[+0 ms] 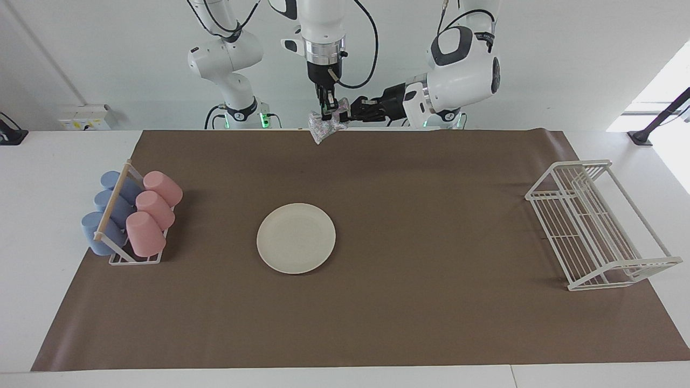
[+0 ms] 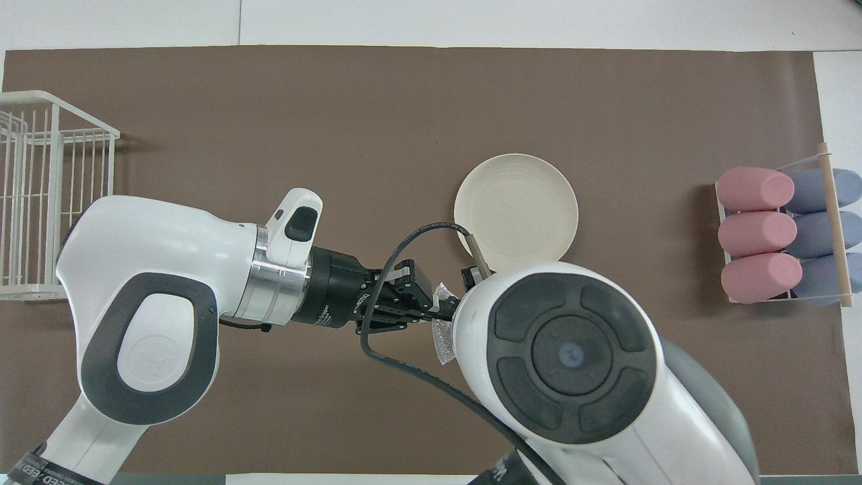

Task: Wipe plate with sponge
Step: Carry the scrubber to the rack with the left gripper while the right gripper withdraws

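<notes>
Claws left [image 1: 345, 115] and right [image 1: 325, 114] both pinch crinkly, glittery sponge [image 1: 322, 129]; round cream plate [image 1: 296, 237] lies flat.

Bright, even light; daylight glare at window [image 1: 660, 102]; soft shadows under rack [image 1: 595, 221]; both views sharp.

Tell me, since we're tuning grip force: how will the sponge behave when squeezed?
Probably soft: the sponge, pinched between the right gripper and left gripper, looks crumpled. Its free corner droops, so likely floppy and light.

L hand [image 2: 431, 311] on sponge [image 2: 442, 335]
</notes>
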`<state>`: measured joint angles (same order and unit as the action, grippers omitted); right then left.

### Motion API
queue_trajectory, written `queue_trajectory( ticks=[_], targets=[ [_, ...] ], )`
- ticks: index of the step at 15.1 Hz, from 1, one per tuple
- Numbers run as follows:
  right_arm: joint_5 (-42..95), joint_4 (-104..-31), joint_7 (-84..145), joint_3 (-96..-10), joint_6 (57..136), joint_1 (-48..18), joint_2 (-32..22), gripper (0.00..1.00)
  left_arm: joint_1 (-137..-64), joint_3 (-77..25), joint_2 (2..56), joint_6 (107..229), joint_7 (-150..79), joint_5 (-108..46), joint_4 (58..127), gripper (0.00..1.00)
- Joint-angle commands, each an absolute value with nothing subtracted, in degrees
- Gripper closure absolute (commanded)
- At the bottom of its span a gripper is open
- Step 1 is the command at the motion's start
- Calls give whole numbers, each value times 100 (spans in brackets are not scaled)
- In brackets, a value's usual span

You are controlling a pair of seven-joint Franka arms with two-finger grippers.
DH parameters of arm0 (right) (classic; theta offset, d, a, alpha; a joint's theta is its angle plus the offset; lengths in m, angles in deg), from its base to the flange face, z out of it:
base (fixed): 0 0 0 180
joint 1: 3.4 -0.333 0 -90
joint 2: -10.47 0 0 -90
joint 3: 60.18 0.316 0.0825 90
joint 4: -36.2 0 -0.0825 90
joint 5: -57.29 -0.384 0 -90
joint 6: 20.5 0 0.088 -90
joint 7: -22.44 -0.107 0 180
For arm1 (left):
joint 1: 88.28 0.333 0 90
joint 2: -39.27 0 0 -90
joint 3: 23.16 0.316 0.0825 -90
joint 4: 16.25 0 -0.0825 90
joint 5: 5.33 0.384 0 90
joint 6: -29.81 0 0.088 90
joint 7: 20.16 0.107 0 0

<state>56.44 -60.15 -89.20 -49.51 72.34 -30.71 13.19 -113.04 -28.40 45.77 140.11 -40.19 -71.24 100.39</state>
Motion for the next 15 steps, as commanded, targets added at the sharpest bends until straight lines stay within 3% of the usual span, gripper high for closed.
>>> queue_trajectory(
  ticks=[1,2,7,13,15],
  targets=[
    [5712,-6021,-7615,-4963,7013,-2820,1503,21,-11316,-2756,4745,13994,-4063,-7213,10205,100],
    [5712,-6030,-7138,-4963,6863,-2670,1556,0,-11229,-2747,4745,13994,-4055,-7204,10231,100],
    [5703,-6030,-4502,-4963,6213,-1740,1662,0,-10903,-2738,4745,14020,-4107,-6732,10319,100],
    [5703,-6021,-776,-4972,6220,-35,1654,0,-9928,-2738,4657,13600,-4590,-4265,10154,100],
    [5703,-6065,-18,-4972,6404,222,1653,0,-9595,-2738,4570,13301,-4608,-3342,9925,100]
  ],
)
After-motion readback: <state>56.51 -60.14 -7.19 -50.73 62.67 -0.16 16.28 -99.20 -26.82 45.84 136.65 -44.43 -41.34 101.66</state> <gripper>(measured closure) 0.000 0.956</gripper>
